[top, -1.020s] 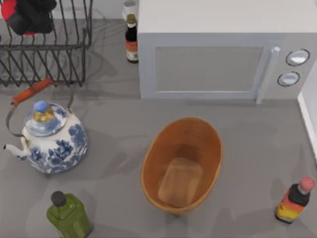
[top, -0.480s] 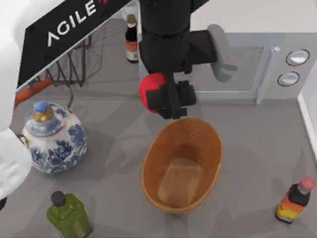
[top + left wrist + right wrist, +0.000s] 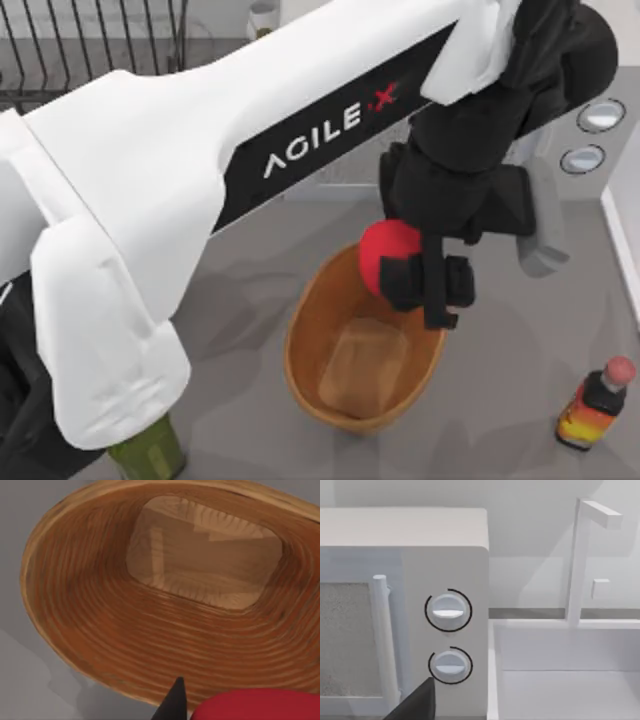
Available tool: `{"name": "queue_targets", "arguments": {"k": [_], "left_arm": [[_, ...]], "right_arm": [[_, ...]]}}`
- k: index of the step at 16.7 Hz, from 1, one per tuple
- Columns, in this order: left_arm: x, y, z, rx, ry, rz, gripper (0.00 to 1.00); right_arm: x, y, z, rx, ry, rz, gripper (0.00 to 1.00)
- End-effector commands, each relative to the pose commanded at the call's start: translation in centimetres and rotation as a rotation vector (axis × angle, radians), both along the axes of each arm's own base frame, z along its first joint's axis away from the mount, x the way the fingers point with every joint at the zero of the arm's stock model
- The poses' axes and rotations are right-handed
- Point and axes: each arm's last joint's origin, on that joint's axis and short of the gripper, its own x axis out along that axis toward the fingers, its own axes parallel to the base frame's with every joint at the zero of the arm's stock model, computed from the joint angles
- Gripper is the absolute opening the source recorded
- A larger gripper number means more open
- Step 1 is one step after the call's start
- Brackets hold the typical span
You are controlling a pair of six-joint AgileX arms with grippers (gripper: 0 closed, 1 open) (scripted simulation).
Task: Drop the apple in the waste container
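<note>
The apple (image 3: 385, 255), a plain red ball, is held in my left gripper (image 3: 420, 290), which is shut on it above the far rim of the waste container (image 3: 305, 345). That container is an orange-brown ribbed oval basket with nothing on its flat bottom. In the left wrist view the waste container (image 3: 150, 645) lies directly below, with the apple (image 3: 255, 707) at the picture's edge beside a black fingertip (image 3: 172, 702). My right gripper (image 3: 415, 705) is parked off to the right, facing the microwave's knobs.
A white microwave (image 3: 600, 115) stands behind the basket, its knobs (image 3: 447, 610) to the right. A red-capped bottle (image 3: 597, 405) stands at the front right and a green bottle (image 3: 150, 455) at the front left. The black wire rack (image 3: 90, 50) is at the back left.
My left arm has swung from the rack at the back left towards the right and front, carrying the apple, which now hangs over the basket's far rim.
</note>
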Motion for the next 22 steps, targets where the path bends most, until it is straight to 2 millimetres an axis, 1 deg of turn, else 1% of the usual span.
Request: {"name": "queue_targets", "arguments": {"k": [5, 11, 13, 17, 19, 22], "left_arm": [[0.2, 0.1, -0.4, -0.010, -0.003, 0.006, 0.00], [0.6, 0.6, -3.4, 0.006, 0.002, 0.016, 0.00], [0.6, 0.7, -4.1, 0.003, 0.006, 0.017, 0.00], [0.4, 1.1, -6.2, 0.005, 0.009, 0.010, 0.00], [0.2, 1.2, -6.8, 0.001, 0.001, 0.002, 0.00], [0.2, 1.2, -6.9, 0.000, 0.000, 0.000, 0.00]], "right_arm": [[0.0, 0.0, 0.0, 0.000, 0.000, 0.000, 1.00], [0.0, 0.0, 0.0, 0.000, 0.000, 0.000, 1.00], [0.0, 0.0, 0.0, 0.000, 0.000, 0.000, 1.00], [0.0, 0.0, 0.0, 0.000, 0.000, 0.000, 1.00], [0.0, 0.0, 0.0, 0.000, 0.000, 0.000, 1.00], [0.0, 0.0, 0.0, 0.000, 0.000, 0.000, 1.00]]}}
